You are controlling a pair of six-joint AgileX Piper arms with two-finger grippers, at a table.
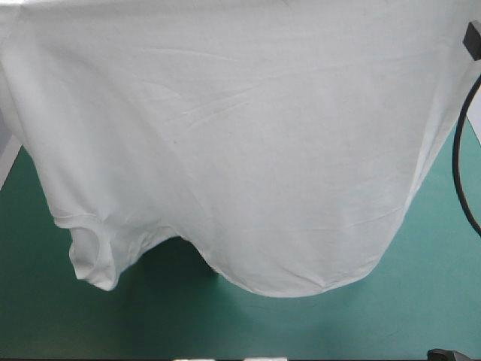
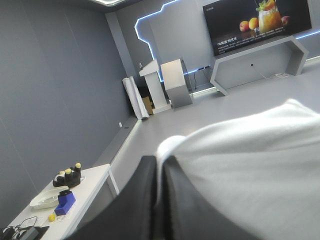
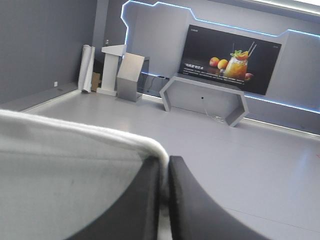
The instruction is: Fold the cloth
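We hold the T-shirt aloft, stretched between our grippers. The left gripper and right gripper are each all but closed, pinching its edge. It hangs below them over the teal-green cover.

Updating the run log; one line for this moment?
T-shirt: lifted, hanging spread above table | left gripper: shut on T-shirt | right gripper: shut on T-shirt
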